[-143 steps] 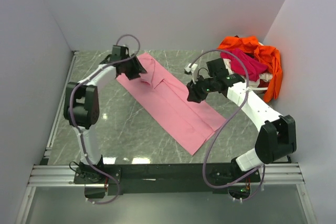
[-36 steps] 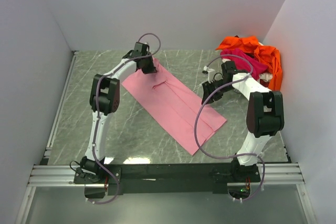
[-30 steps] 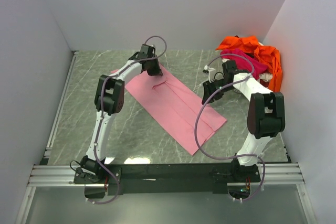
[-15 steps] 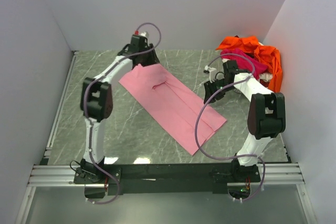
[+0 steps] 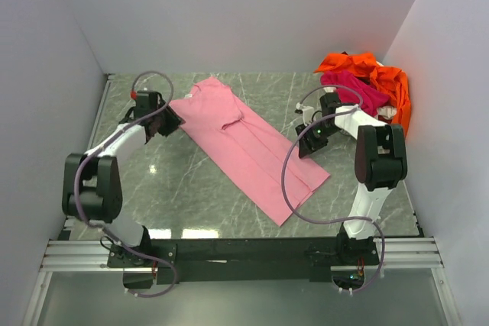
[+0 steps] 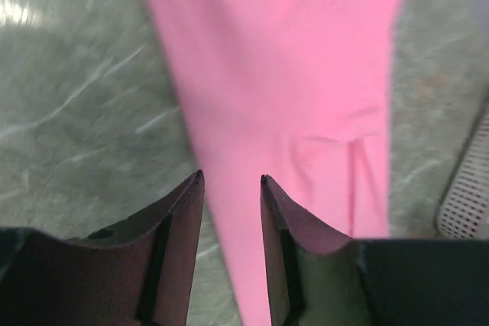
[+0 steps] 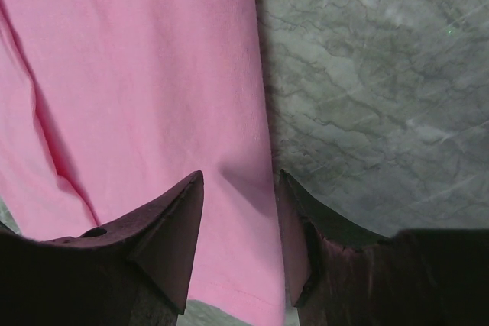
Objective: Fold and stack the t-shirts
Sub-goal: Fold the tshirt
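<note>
The light pink t-shirt (image 5: 244,150) lies flat on the counter (image 5: 191,188) as a long slanting strip. Its collar end points to the far left and its hem to the near right. The magenta t-shirt (image 5: 355,89) and the orange t-shirt (image 5: 386,82) are heaped together in the far right corner, over the white basket (image 6: 467,192).

Our left pincer (image 5: 164,122) stands released, with a clear gap between its jaws and no cloth in it. It is just off the shirt's left edge, near the collar end. Our right pincer (image 5: 308,145) is released too and hovers low over the shirt's right edge, near the hem end.

We judge that the lengthwise folds are made and the crosswise fold comes next. To do it well, we should take both corners of one end and catch every layer. Then we lift only a little, carry the two corners across together, and lay them so the edges meet squarely. We let go only once the cloth lies flat.

We can read no brand, label or writing on anything.
</note>
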Motion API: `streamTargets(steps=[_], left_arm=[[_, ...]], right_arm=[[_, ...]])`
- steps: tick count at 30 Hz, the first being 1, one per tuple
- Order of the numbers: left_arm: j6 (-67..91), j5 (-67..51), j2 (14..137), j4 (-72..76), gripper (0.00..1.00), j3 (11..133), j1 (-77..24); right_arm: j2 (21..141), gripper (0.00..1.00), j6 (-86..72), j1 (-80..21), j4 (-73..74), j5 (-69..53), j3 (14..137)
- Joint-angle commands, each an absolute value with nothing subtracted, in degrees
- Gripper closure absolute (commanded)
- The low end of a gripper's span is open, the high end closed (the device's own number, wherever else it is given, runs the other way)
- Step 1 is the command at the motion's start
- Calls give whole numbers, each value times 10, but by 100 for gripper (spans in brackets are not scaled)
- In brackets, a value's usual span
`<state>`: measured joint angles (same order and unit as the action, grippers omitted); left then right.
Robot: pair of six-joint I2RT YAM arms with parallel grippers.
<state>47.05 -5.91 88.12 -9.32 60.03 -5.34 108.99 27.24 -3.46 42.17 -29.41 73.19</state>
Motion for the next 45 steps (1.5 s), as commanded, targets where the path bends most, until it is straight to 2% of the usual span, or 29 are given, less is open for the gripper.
streamTargets(steps=[1,9,17,21,22,25,28,31,35,39,41,45], left_arm=[[526,-80,920,-85,59,591,-53],[533,-34,1064,-141,58,695,-52],[524,20,1162,-208,59,798,-39],[503,13,1203,-229,67,852,-30],[499,8,1224,-234,75,865,-24],[486,-16,1272,-257,84,920,-14],[468,-30,1307,-290,87,989,-7],[452,-42,1338,-294,88,1044,-3],[424,-74,1381,-297,87,1140,-2],[406,-125,1420,-306,87,1220,-2],[400,-155,1418,-298,86,1230,-2],[332,-154,1348,-258,80,1183,-2]], right_arm=[[1095,48,263,-33,429,-282,755],[1114,49,264,-36,432,-265,761],[1114,69,277,-44,463,-285,769],[1117,81,279,-49,479,-299,774],[1118,85,279,-49,485,-308,775],[1122,93,280,-54,495,-324,780],[1128,100,279,-57,508,-343,784],[1124,100,275,-69,513,-352,772],[1097,100,267,-117,505,-360,697],[1047,100,256,-215,489,-364,629],[1018,96,243,-250,479,-353,622],[978,75,244,-233,483,-338,642]])
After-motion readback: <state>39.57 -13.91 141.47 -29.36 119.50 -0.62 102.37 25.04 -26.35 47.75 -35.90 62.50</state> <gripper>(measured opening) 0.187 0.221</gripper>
